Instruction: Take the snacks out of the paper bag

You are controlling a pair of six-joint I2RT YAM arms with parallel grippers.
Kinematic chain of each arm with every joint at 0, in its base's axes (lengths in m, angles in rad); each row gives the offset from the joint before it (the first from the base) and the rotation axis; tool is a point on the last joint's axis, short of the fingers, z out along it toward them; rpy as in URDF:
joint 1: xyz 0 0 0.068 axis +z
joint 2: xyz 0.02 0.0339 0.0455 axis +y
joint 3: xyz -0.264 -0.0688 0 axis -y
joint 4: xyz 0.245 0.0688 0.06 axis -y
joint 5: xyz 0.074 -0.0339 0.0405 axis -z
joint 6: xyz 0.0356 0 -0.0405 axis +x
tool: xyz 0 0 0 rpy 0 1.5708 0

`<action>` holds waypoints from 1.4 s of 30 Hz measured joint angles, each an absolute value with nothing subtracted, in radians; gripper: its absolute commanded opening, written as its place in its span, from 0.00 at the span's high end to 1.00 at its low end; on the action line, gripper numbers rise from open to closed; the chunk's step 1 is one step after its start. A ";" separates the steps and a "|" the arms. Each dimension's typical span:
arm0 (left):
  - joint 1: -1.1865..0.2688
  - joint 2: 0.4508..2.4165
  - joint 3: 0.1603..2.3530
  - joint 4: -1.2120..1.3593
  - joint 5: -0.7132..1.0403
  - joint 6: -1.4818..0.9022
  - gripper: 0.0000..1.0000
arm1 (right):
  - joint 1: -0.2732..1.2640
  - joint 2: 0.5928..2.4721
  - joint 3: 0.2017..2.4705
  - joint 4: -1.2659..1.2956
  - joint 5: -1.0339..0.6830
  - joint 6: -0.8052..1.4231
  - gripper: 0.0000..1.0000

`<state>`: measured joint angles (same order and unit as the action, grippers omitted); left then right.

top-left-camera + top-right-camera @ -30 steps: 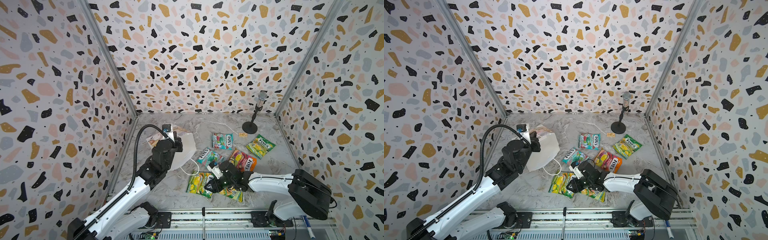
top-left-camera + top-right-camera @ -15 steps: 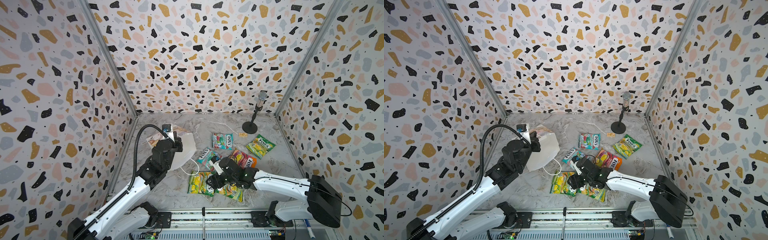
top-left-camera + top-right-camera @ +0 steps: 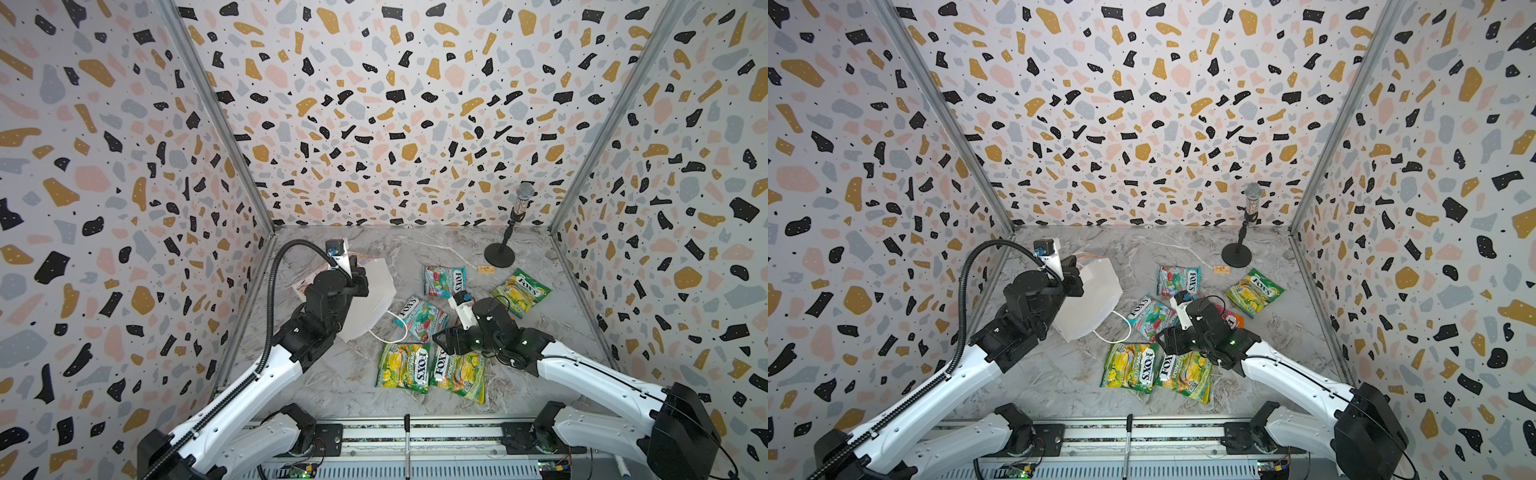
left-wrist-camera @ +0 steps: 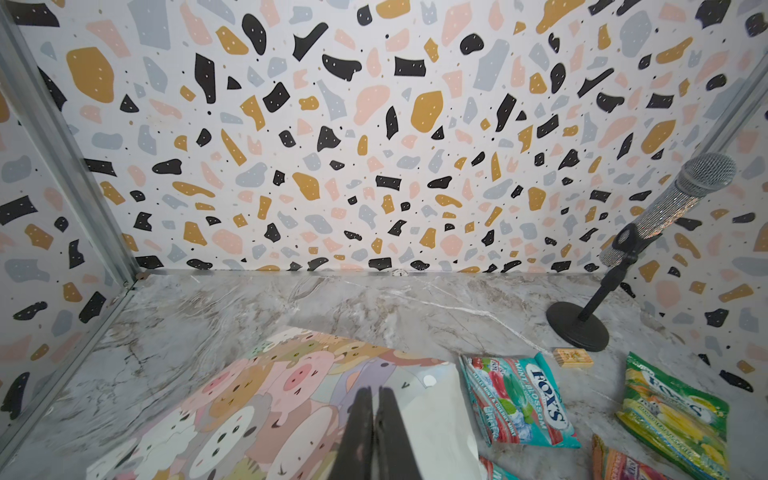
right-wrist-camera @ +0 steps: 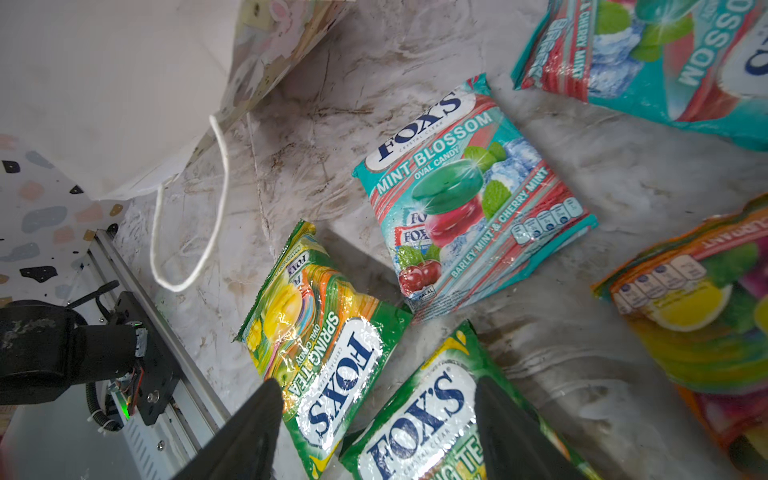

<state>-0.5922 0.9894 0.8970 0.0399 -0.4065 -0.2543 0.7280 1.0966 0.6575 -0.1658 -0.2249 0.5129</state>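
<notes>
Jaws: right spread empty above snacks (image 5: 332,357), left pinching paper bag (image 3: 370,299).

The teal-red glossy plastic packet (image 5: 473,199) carries "FOX'S CRYSTAL CLEAR", "MINT BLOSSOM OVAL CANDY" and "BARLEY MINT & CHERRY MINT". The green-yellow glossy plastic packet (image 5: 320,345) beside it carries "FOX'S", "SPRING TEA" and "OVAL CANDY". A second green-yellow packet (image 5: 428,419) shows "FOX'S CRYSTAL CLEAR".

Bright even light, glossy glare

Snacks (image 3: 403,365) clutter centre; table (image 3: 415,245) open behind bag (image 3: 374,295)
</notes>
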 measured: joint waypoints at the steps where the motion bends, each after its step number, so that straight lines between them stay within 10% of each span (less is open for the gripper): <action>1: -0.592 0.994 0.913 0.037 -0.401 -0.258 1.00 | 0.712 1.090 0.653 -0.166 -0.232 0.513 0.25; 42: -0.592 1.230 1.114 0.075 -0.137 -0.442 1.00 | 0.476 0.986 0.632 -0.031 -0.572 0.562 0.25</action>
<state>-0.5922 1.2304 1.1137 0.0753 -0.1371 -0.4416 0.4755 0.9863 0.6323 -0.0307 -0.5716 0.5617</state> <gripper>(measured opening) 0.047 0.754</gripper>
